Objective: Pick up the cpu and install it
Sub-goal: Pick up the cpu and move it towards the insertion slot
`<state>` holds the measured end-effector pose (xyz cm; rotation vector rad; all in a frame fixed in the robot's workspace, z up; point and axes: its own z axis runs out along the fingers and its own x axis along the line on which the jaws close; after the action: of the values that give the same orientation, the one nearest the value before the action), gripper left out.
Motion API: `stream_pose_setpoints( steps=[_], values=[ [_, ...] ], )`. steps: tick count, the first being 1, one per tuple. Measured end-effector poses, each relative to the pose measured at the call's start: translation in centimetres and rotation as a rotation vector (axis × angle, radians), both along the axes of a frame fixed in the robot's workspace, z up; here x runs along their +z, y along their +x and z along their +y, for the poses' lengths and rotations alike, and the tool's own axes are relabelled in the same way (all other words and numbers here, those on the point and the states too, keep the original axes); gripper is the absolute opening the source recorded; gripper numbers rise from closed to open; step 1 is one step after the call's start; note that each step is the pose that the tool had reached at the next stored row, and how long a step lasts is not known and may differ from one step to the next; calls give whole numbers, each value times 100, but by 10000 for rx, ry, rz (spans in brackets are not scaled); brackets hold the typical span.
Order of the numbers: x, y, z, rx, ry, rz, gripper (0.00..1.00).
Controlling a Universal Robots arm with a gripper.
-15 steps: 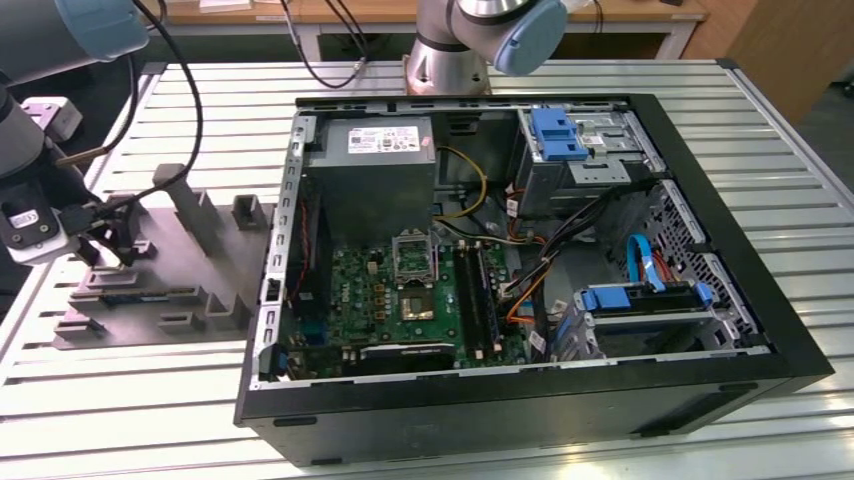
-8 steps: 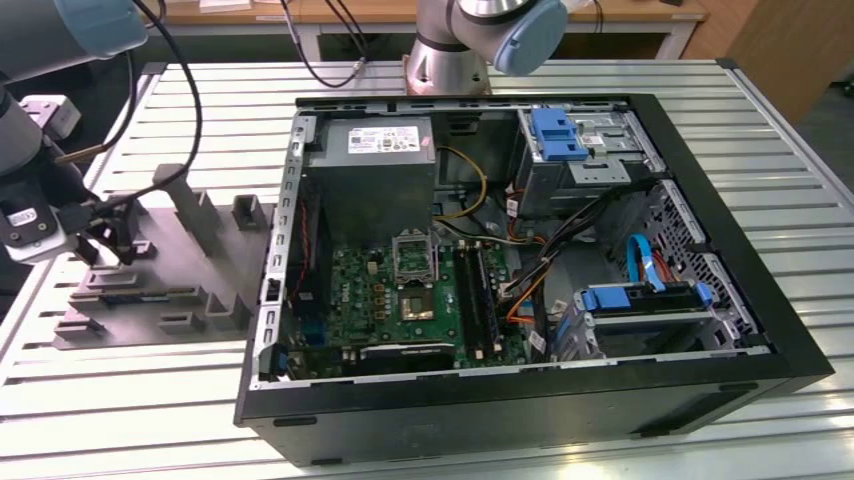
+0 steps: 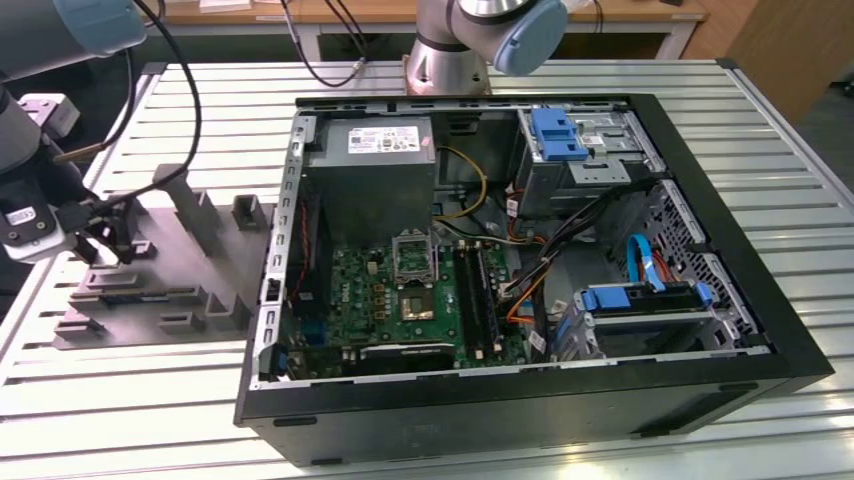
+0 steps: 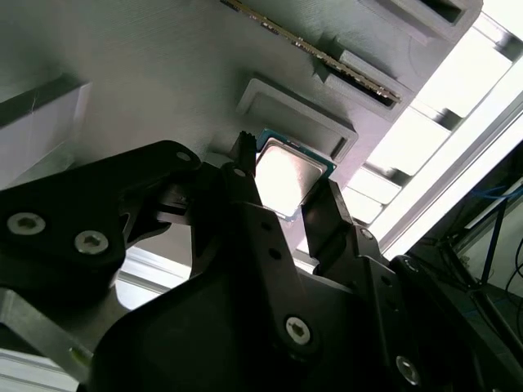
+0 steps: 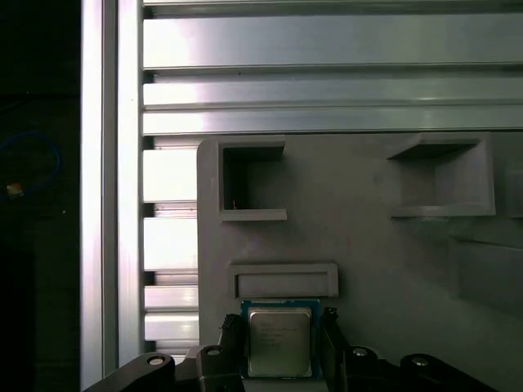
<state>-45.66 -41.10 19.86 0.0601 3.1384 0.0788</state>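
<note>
Here, slim black fingers [image 5: 231,347] closed on flat square silvery cpu [image 5: 279,343], over matte grey moulded tray [image 5: 368,245]

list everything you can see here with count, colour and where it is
cpu: one, silvery, at the tray, between the gripper's fingers
tray: one, grey, on the table, to the exterior view's left of the case
case: one, black, open, mid-table
motherboard: one, green, in the case
power supply: one, grey, in the case beside the motherboard
drive clips: two, blue, in the case toward the exterior view's right
cables: several, mixed colours, in the case
table: one, silver, slatted, under everything
arm base: one, grey, beyond the case
gripper: one, black, fingers against two opposite cpu edges
</note>
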Motion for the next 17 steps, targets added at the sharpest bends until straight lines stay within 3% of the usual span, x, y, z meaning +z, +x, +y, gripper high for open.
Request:
stream_pose_setpoints(
  steps=[17],
  values=[
    [60,0,0,0,0,-1,47]
  ],
)
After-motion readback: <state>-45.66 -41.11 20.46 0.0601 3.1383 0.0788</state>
